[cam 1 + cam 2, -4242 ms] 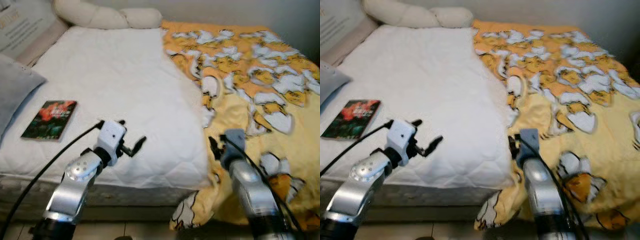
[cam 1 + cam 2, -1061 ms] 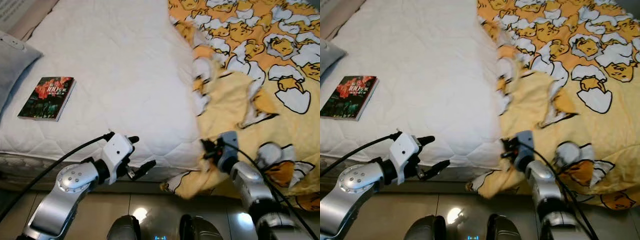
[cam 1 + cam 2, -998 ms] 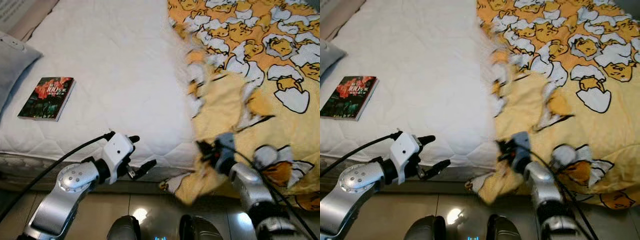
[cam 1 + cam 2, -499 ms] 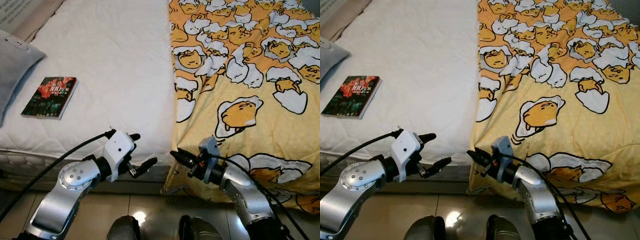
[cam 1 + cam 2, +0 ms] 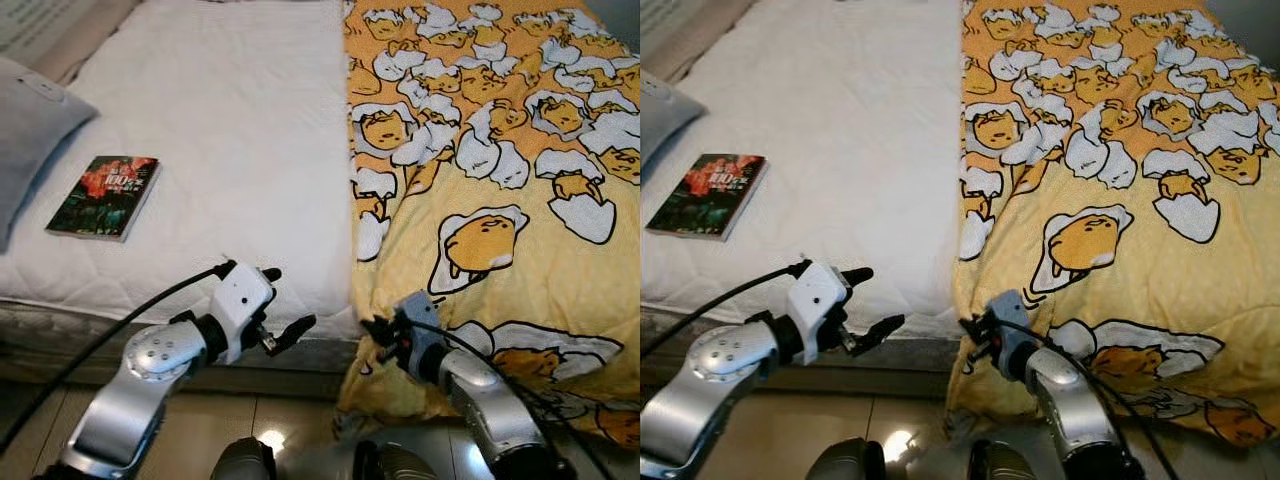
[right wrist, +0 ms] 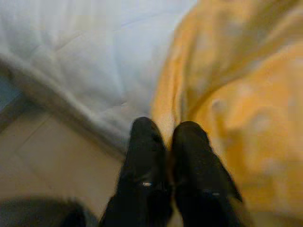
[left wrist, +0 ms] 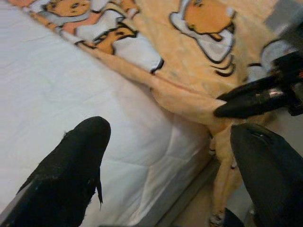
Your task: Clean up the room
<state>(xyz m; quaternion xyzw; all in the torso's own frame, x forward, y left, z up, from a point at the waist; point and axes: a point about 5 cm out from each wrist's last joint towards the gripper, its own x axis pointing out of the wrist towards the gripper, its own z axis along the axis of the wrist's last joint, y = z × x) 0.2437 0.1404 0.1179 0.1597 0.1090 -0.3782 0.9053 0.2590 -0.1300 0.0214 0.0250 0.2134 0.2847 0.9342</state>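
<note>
A yellow blanket printed with cartoon eggs covers the right half of the white quilted mattress and hangs over its near edge toward the tiled floor. On the bare left half lies a dark paperback book with a red cover picture, near the left edge, just beside a grey pillow. The left claw hovers before the mattress's near edge. The right claw sits at the blanket's hanging corner, fingers together.

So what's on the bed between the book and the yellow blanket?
Bare white mattress lies between the book and the blanket, seen in both eye views.
</note>
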